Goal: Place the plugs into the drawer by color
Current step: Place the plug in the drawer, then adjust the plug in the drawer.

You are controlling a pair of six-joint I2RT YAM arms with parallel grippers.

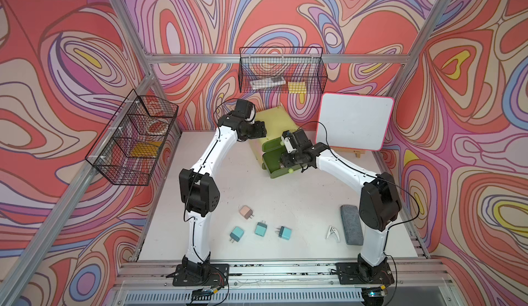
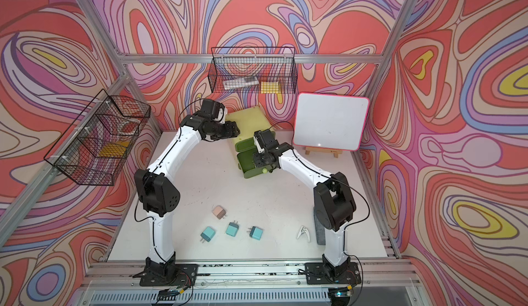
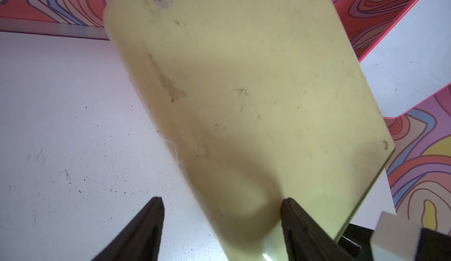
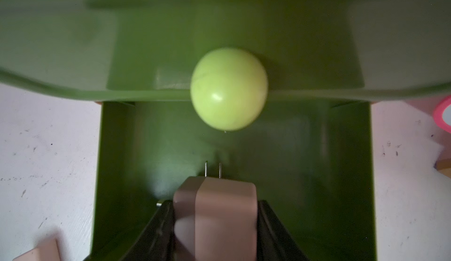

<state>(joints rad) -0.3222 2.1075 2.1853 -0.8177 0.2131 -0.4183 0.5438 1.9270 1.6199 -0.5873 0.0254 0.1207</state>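
Black right fingers [image 4: 271, 223] clenched on a dusty pink plug [image 4: 219, 211]; its prongs point away from them, toward a pale green ball knob [image 4: 228, 89] just beyond. Directly under these fingers is the dark green open drawer [image 4: 305, 174], standing out from the yellow-green chest [image 1: 271, 118]. The plug is over the drawer's interior; cannot tell whether it touches the floor. Left fingers [image 3: 146, 225] are released and spread. One overlaps the chest's flat panel and the other is over bare white surface [image 1: 285, 198], with only a corner of the panel between them. Well apart from both pairs of fingers, back toward the arm bases, both top views show a second pink plug [image 1: 245, 212] and three teal plugs [image 1: 261, 228] loose on the surface. A white clip [image 1: 331, 231] and a grey eraser [image 1: 351, 224] lie near the right arm's base.
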